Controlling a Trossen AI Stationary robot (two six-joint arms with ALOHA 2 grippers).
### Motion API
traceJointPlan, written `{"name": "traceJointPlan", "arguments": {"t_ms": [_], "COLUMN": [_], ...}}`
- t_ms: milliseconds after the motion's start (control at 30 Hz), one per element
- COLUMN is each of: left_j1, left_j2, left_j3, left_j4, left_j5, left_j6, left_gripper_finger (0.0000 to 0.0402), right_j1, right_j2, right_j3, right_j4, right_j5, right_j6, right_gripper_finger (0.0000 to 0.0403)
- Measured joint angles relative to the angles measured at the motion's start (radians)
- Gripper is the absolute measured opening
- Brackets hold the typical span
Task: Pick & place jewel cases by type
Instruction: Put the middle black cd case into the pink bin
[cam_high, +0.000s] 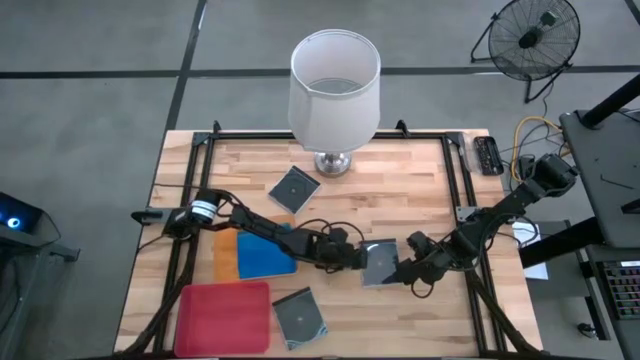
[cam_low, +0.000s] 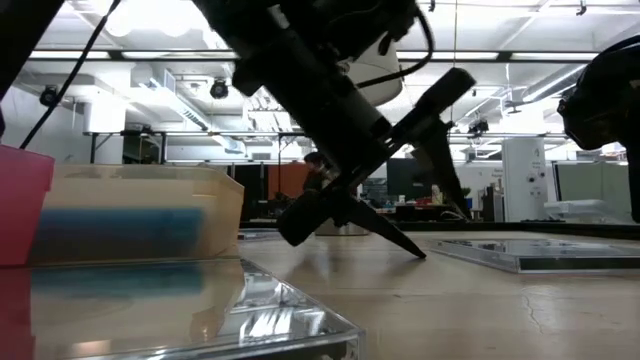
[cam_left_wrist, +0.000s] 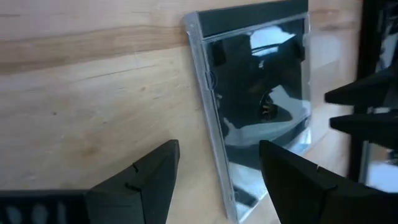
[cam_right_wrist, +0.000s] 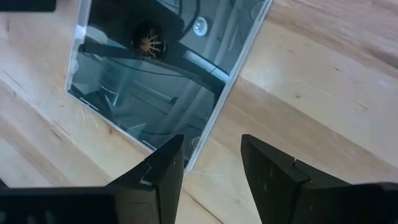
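A dark grey-transparent jewel case lies flat on the wooden table between my two grippers. My left gripper stands open at its left side, with the case's clear spine edge between its fingers. My right gripper stands open at its right side, pointing steeply down, with a corner of the case by one finger. Two more grey-transparent cases lie flat, one at the far middle and one at the near edge. Blue cases lie in the orange tray. My left gripper slants down from the table's left, and one fingertip reaches the tabletop beside the case's edge. Whether a finger touches the case, I cannot tell. My right gripper's fingers stand over the case's corner; whether they touch it cannot be told.
A magenta-pink tray sits at the near left. A white-shaded lamp stands at the far middle. Black frame rails run along the table's sides, and a dark remote lies at the far right.
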Motion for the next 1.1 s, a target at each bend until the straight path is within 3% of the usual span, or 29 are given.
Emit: {"name": "traceJointPlan", "arguments": {"t_ms": [233,433,867,1100], "left_j1": [0.01,0.012,0.009,0.01], "left_j2": [0.014,0.021,0.028,0.028], "left_j3": [0.097,0.101,0.196,0.194], "left_j4": [-0.173,-0.188,-0.354,-0.348], "left_j5": [0.001,0.049,0.067,0.063], "left_j6": [0.036,-0.04,-0.023,-0.045], "left_gripper_finger": [0.0209,0.0208,0.0208,0.0208], "right_j1": [0.0,0.0,0.0,0.0], "right_j2": [0.0,0.0,0.0,0.0], "right_j3": [0.005,0.005,0.006,0.001], "right_j4": [0.0,0.002,0.002,0.001], "right_j5": [0.004,0.004,0.006,0.006], "right_j6": [-0.001,-0.004,-0.057,-0.067], "right_gripper_finger": [0.0153,0.0153,0.0153,0.0153]}}
